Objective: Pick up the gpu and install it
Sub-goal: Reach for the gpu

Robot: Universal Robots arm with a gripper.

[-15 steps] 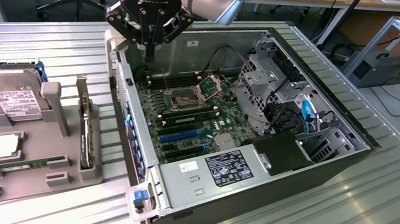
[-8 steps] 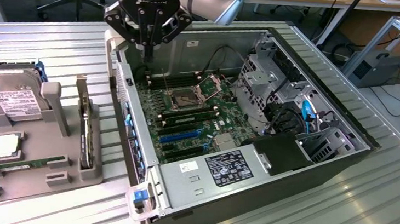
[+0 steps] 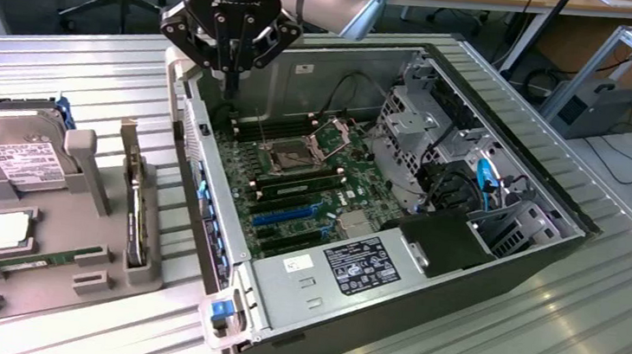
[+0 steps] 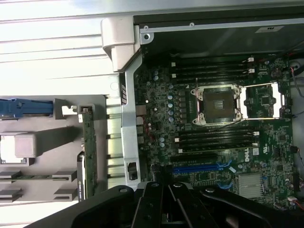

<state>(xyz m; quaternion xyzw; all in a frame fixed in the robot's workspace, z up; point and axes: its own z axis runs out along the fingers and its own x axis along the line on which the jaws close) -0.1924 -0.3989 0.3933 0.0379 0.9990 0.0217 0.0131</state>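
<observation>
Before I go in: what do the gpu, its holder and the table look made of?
The gpu: green circuit board, seen edge-on, with a silvery edge that looks like metal. The holder: matte grey, probably moulded or printed plastic. The table: ribbed, shiny slats, likely aluminium.

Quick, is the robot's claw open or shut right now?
Gripper: shut, holding nothing. The graphics card stands in the gray holder.

Table [image 3: 72,67] of ribbed bare metal, holder [image 3: 45,281] of matt grey plastic, gpu [image 3: 139,212] with silvery metal edge.
</observation>
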